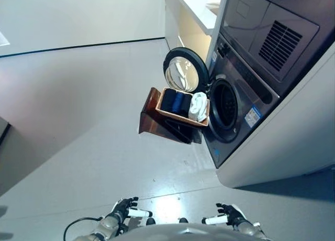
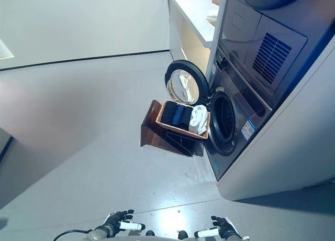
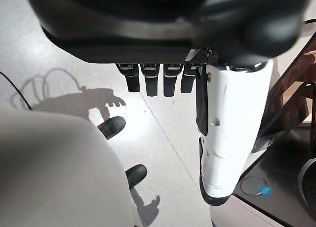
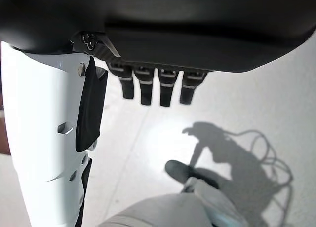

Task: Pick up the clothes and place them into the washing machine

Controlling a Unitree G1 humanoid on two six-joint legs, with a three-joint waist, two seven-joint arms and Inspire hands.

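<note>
The clothes, rolled dark-blue pieces (image 1: pixel 174 101) beside a bundle of white cloth (image 1: pixel 198 106), lie packed side by side in a shallow rectangular wooden basket (image 1: pixel 180 119), well ahead of me and untouched. The basket sits tipped on a slanted reddish-brown wooden stand (image 1: pixel 153 118), apparently so that its open face leans toward me and its right end sits just beside the drum. That puts the white bundle nearest the opening, and I judge it the easiest first pick.

Just right of the basket is the dark-grey front-loading washing machine (image 1: pixel 242 102), its round drum mouth (image 1: pixel 225 110) dark and unobstructed. Its round glass-windowed door (image 1: pixel 183 69) is swung wide to the far left, behind the basket, which leaves a short clear path from basket to drum. A white counter (image 2: pixel 196 9) runs along the far side beyond the machine.

Between me and the stand lies the pale grey floor (image 1: pixel 94 136).

My left hand (image 1: pixel 124 208) and my right hand (image 1: pixel 228 215) hang low at the near edge, both well apart from the basket. In each wrist view the dark fingers (image 3: pixel 157 78) hang straight and relaxed, the white-covered thumb (image 3: pixel 232 133) standing apart, with nothing in either grasp. I judge the work not yet begun: the approach comes first.
</note>
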